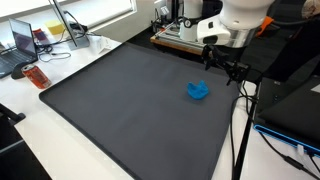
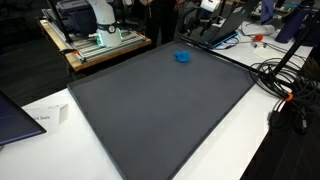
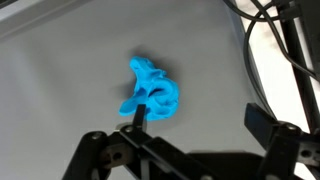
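The hand hangs wide over a dark mat, its fingers well apart and holding nothing; a small blue crumpled thing lies on the mat below the hand and a little to one side of it, clear of both fingers. In the wrist view the blue thing sits just ahead of the hand, nearer one finger than the other, with the mat all round it. In an exterior view the blue thing rests near the mat's far edge.

The mat covers most of a white counter; black cables run down the counter close beside the hand, past the mat's edge, and show again in the wrist view. Well away from the hand, across the mat, stand a laptop and a small orange thing. In an exterior view a white card lies on the counter far from the hand; its print is too small to read.
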{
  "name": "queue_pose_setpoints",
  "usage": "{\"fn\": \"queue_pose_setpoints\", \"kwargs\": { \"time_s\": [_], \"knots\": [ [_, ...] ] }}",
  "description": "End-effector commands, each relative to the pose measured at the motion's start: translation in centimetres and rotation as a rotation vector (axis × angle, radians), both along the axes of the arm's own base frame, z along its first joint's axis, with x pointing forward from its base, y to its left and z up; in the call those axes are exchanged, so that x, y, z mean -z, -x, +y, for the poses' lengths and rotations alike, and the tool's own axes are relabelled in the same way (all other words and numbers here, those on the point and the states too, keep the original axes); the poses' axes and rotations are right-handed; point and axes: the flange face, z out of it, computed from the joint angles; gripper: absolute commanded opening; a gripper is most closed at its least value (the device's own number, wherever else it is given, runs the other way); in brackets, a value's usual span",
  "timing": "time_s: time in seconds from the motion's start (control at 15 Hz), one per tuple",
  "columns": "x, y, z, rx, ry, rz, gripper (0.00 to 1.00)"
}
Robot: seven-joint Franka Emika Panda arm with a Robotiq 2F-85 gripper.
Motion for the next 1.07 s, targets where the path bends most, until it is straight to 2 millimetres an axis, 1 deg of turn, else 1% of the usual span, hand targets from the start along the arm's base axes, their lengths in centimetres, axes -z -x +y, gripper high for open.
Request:
{"fn": "queue_pose_setpoints", "kwargs": {
  "time_s": [0.0, 0.27, 0.67, 0.73, 0.8, 1.0],
  "knots": [
    [0.1, 0.7, 1.7, 0.12, 0.068, -0.037, 1.0],
    [0.6, 2.0, 3.2, 0.27, 0.139, -0.078, 1.0],
    [2.6, 3.0, 4.5, 0.478, 0.237, -0.121, 1.0],
    [2.9, 3.1, 4.6, 0.496, 0.261, -0.134, 1.0],
    [2.6, 3.2, 4.2, 0.454, 0.216, -0.103, 1.0],
    [3.2, 3.3, 4.3, 0.484, 0.237, -0.114, 1.0]
  ]
}}
